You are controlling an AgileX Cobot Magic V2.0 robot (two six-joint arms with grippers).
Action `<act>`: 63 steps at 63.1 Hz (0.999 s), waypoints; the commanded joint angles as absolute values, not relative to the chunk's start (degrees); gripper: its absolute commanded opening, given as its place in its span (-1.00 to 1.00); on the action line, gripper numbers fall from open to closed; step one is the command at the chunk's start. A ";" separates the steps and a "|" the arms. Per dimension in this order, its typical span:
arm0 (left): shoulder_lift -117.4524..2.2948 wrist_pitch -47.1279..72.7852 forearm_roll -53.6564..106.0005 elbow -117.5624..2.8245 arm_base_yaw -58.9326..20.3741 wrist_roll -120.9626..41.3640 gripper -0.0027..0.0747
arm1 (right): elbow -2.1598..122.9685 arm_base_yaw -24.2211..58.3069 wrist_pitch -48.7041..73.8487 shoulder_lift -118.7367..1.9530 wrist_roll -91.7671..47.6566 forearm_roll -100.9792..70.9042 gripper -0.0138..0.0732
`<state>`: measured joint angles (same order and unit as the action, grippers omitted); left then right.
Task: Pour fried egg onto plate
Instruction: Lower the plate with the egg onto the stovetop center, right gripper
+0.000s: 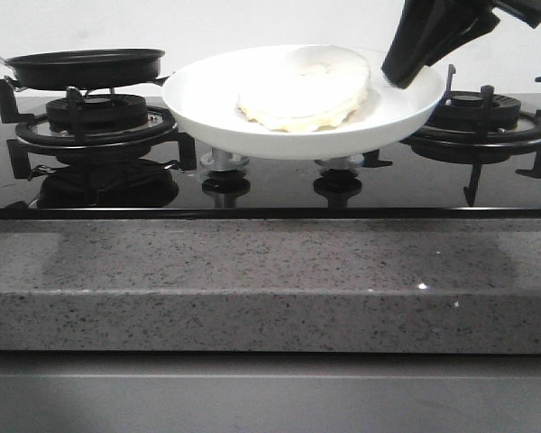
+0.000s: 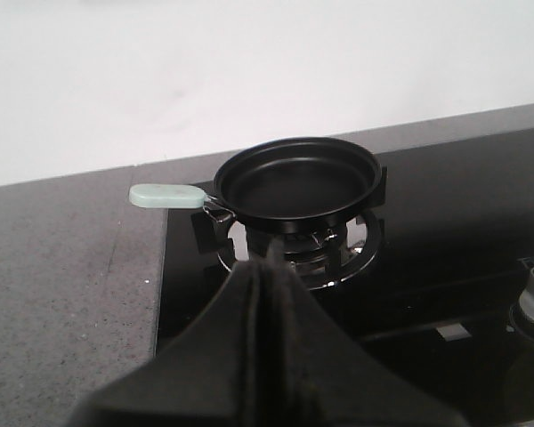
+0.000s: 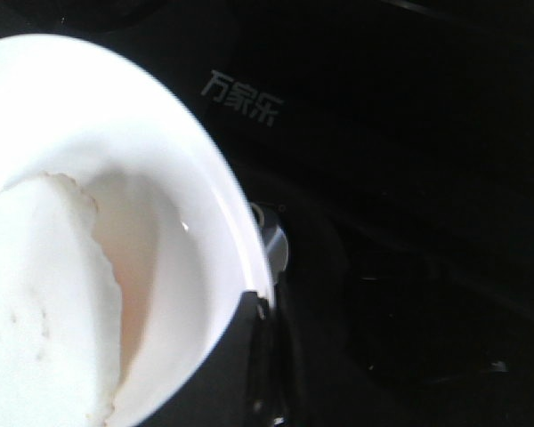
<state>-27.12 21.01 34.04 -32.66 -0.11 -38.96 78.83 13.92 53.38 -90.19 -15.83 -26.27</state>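
The white plate (image 1: pixel 207 99) hangs just above the middle of the hob, roughly level. The pale fried egg (image 1: pixel 302 90) with its wavy edge lies in it, about in the middle. My right gripper (image 1: pixel 398 70) comes down from the upper right and is shut on the plate's right rim. In the right wrist view the plate (image 3: pixel 116 116) and egg (image 3: pixel 36 302) fill one side, and the gripper (image 3: pixel 256 311) pinches the rim. The black frying pan (image 1: pixel 86 68) sits empty on the left burner. My left gripper (image 2: pixel 267 265) is shut on nothing, short of the pan (image 2: pixel 298 182) and apart from it.
The pan's pale green handle (image 2: pixel 165 196) points away from the hob's middle. Black burner grates stand at left (image 1: pixel 95 126) and right (image 1: pixel 482 117). Two knobs (image 1: pixel 221 162) (image 1: pixel 340 165) sit under the plate. A grey speckled counter (image 1: pixel 252 280) runs along the front.
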 commanded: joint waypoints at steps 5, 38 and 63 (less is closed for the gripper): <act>-24.20 16.60 34.80 -32.93 -0.36 -38.94 -0.98 | 80.42 13.87 50.62 -87.77 -16.09 -28.82 -0.82; -24.13 13.66 34.80 -32.93 -0.36 -38.94 -0.98 | 93.30 10.76 51.74 -96.18 -10.39 -30.02 -0.82; -24.13 13.77 34.80 -32.93 -0.36 -38.94 -0.98 | 114.80 8.94 55.10 -115.01 -9.49 -29.95 -0.82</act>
<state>-23.72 17.97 33.95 -31.27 -0.11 -38.96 110.76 9.20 56.32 -116.22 -9.65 -27.22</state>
